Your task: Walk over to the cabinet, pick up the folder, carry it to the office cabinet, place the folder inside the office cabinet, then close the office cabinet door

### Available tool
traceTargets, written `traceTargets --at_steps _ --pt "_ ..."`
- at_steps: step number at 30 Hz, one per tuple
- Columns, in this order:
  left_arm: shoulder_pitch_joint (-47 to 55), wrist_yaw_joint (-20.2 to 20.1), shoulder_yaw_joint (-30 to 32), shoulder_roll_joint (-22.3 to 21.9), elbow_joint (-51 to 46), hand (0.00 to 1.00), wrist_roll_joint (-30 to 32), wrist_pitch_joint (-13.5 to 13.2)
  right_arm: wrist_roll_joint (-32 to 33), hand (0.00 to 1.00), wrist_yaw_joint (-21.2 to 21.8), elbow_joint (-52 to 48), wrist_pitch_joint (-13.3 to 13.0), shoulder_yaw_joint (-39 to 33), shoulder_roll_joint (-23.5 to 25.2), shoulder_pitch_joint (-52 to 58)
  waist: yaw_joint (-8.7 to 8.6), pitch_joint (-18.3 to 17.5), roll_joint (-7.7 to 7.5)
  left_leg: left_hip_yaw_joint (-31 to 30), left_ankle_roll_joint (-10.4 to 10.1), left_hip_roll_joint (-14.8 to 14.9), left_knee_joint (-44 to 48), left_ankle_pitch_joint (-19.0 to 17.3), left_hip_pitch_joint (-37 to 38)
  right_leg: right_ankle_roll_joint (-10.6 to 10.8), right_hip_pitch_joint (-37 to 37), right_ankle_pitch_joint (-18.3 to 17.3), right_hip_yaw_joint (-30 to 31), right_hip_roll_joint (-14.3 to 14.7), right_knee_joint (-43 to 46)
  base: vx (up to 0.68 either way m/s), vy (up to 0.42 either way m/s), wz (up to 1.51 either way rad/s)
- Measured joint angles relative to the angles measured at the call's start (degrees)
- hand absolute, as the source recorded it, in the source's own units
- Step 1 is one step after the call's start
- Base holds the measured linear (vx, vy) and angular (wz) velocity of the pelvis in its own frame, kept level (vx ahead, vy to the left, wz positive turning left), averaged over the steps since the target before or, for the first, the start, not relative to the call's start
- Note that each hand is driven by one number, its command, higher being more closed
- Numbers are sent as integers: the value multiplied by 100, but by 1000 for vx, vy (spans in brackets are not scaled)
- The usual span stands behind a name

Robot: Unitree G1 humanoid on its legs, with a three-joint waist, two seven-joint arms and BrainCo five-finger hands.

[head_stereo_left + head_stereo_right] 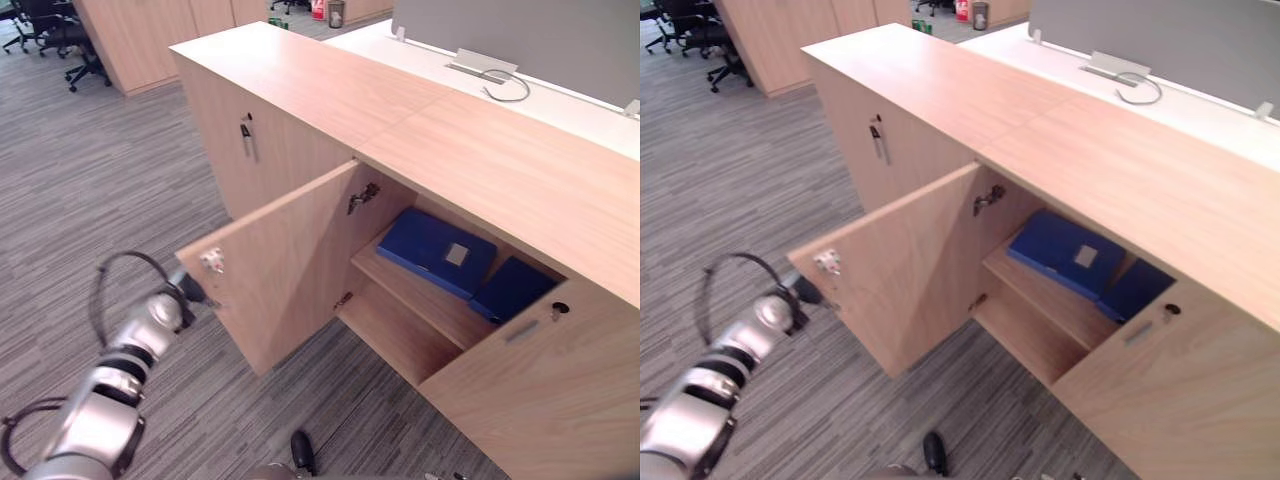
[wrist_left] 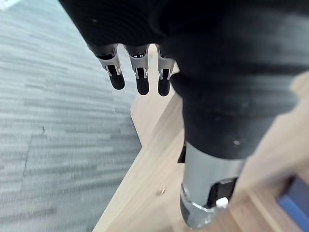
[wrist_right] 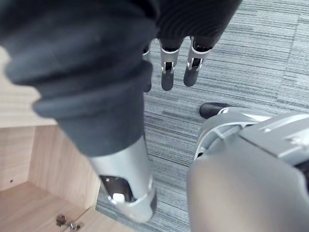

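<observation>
Left eye view, my left hand (image 1: 189, 289) beside the open door (image 1: 285, 262), fingers straight, blue folder (image 1: 436, 251) on the shelf, right hand (image 3: 167, 73) loose, uncurled.

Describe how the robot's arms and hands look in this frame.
The left arm is silver-grey, built of rounded segments with dark bands between. Both the left hand and right hand have a black ribbed cover over wrist and back, silver fingers with dark rounded tips, and a thicker silver thumb.
</observation>
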Motion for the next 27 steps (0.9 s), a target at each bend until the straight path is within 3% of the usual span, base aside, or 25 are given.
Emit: traceTargets --at_steps 2,4,7,9,12,15,17,18,19,20,21,22,24,27 --pt "231 -170 -688 -251 -40 0 37 0 -3 0 -50 0 -9 61 -5 -137 -4 -14 27 12 9 -48 1 -7 -36 35 -57 10 1 -71 53 -61 96 3" --pt "522 -609 -1563 -906 -102 0 11 -30 -5 0 -102 7 -25 241 7 -355 -33 -3 29 129 94 -108 10 -54 -64 30 -162 64 25 -216 185 -59 123 -20" --pt "641 -886 -1934 -1601 -592 0 -228 -111 -3 0 -170 1 -59 552 0 -539 -43 -7 36 457 189 -138 31 -111 -181 -36 -473 117 54 -483 537 -67 153 -57" --pt "577 -1097 -2125 -2128 -968 0 -603 -355 -7 0 -167 19 -79 874 37 -654 -146 -16 56 897 273 -62 36 -180 -235 -39 -544 138 -328 -693 622 -60 129 -105" --pt "438 -1186 -2143 -2379 -1298 0 -951 -618 -9 0 -186 89 -84 995 27 -618 -320 -57 123 1312 217 172 79 -244 -238 18 -534 147 -349 -505 261 -121 77 -90" --pt "437 -1224 -2132 -2346 -1414 0 -1268 -704 -116 0 -215 83 -81 1113 17 -406 -344 -137 254 1651 165 445 67 -218 -229 10 -485 185 -259 -154 -218 -156 -31 -64" --pt "608 -1225 -2029 -2327 -1428 0 -1503 -702 -209 0 -219 13 -84 1120 -30 -366 -343 -176 362 1845 74 601 57 -223 -243 -16 -490 202 -83 89 -503 -155 -85 -54" --pt "791 -1228 -1922 -2326 -1476 0 -1777 -687 -211 0 -220 -22 -97 1125 -45 -351 -361 -196 373 2049 -269 619 39 -493 -259 -32 -536 217 127 186 -712 -156 -80 -47" --pt "912 -1239 -1830 -2321 -1487 0 -1886 -688 -214 0 -220 -28 -119 1172 -28 -288 -399 -224 158 2224 -266 544 182 -616 -272 -40 -675 265 255 -3 -850 -128 -49 -68" --pt "1139 -1222 -1527 -2330 -1475 0 -2159 -675 -228 0 -223 -42 -157 1308 -6 -274 -333 -241 -28 2187 522 734 1157 -1015 -362 -122 -797 455 422 -274 -803 72 -156 -95" --pt "1395 -1206 -1218 -2397 -1467 0 -2359 -675 -227 0 -222 -131 -154 1428 -51 -224 -302 -316 118 2002 148 1088 1398 -1167 -198 70 -842 636 641 -73 -897 104 -146 -93" --pt "1495 -1194 -1040 -2448 -1440 0 -2439 -678 -228 0 -241 -160 -156 1504 -108 -173 -403 -339 174 2171 -32 1210 1342 -1002 -129 97 -833 806 732 -16 -991 154 -187 -56" --pt "1790 -1011 -473 -2596 -1275 0 -2722 -682 -202 0 -259 -152 -142 1519 -97 -61 -409 -404 249 2285 -111 1267 1337 -997 -123 -49 -848 1009 1012 132 -1241 34 -74 -32" --pt "2153 -653 440 -2560 -607 0 -3005 -661 -150 0 -261 -146 -141 1580 -87 -53 -337 -377 234 2491 -288 1667 1810 -1200 -142 -118 -809 1055 1081 361 -1346 94 -165 -42"
